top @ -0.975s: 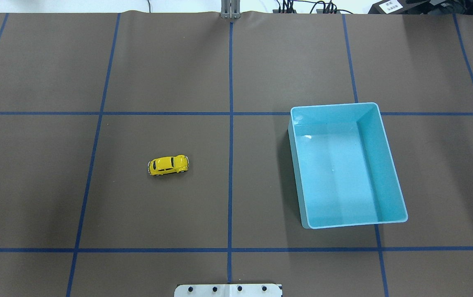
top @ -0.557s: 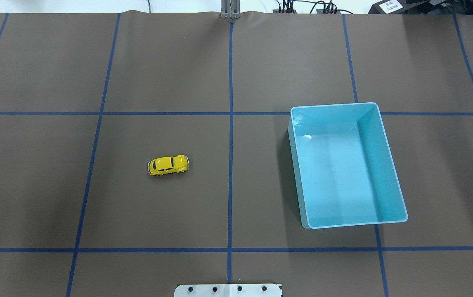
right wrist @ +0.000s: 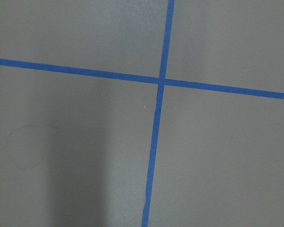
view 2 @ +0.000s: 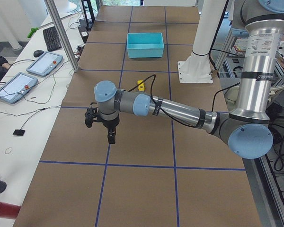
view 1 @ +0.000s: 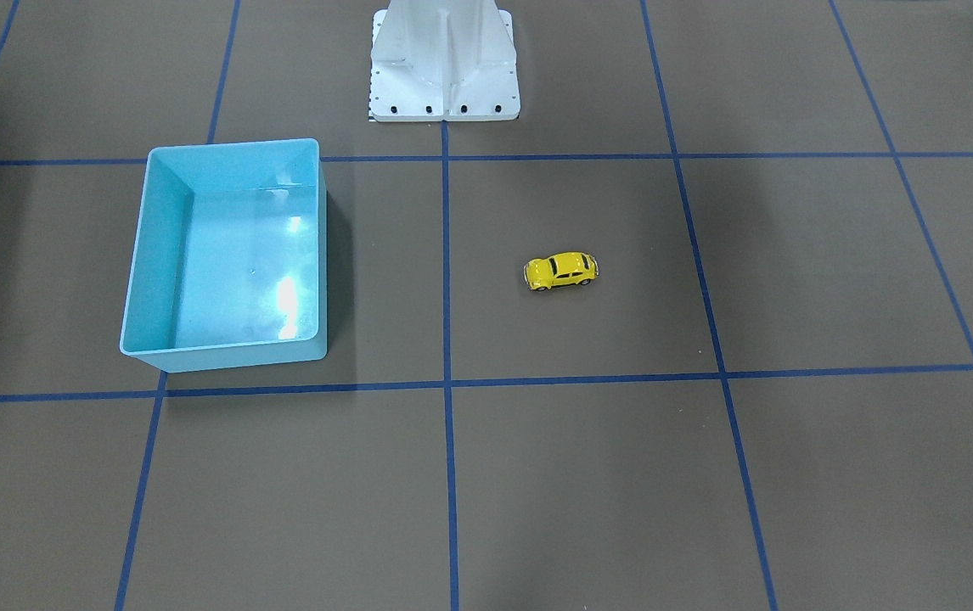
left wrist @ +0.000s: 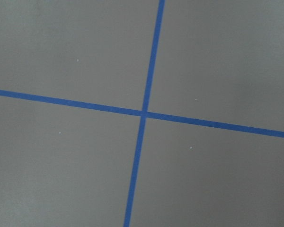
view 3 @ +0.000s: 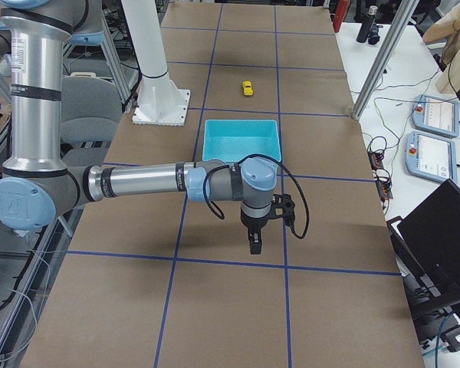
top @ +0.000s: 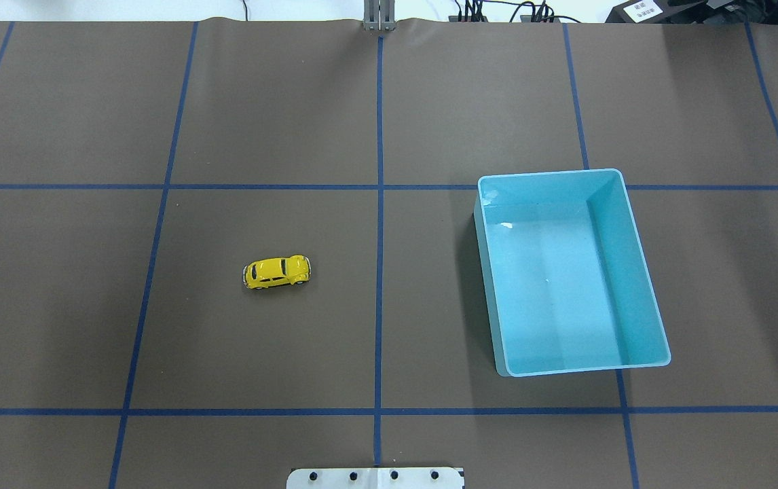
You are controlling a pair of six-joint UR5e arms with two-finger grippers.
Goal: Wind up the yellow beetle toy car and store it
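Brown paper crossed by blue tape lines covers the table (top: 56, 305), where a tiny glossy yellow beetle-shaped toy car with dark windows and black wheels (top: 277, 272) stands on its wheels on the robot's left half. It sits in the square just left of the centre tape line, its length lying across the table, untouched and not yet wound or stored. The car (view 1: 561, 271) looks light and rigid, with a rounded, shiny shell likely to slip from a pinch on the roof. Its wheels would probably let it roll off if nudged along its length. The surest hold appears to be across its two flat sides, low between the wheels. From there it could also be pressed down and drawn backward to wind it, if it is a pull-back type. Well apart from it, on the right half, sits an open rectangular light blue plastic bin (top: 548, 174), nothing visible inside. A white metal base plate (top: 375, 477) lies at the table's near edge. Neither arm reaches the overhead or front views. In the side views each stretches out high toward its own end of the table, wrist turned down. The left arm's fingers (view 2: 111, 137) hang over bare paper far from the car, and the right arm's fingers (view 3: 253, 244) hang beyond the bin. Whether either pair is spread or pressed together cannot be told, and both wrist cameras show only a tape crossing.
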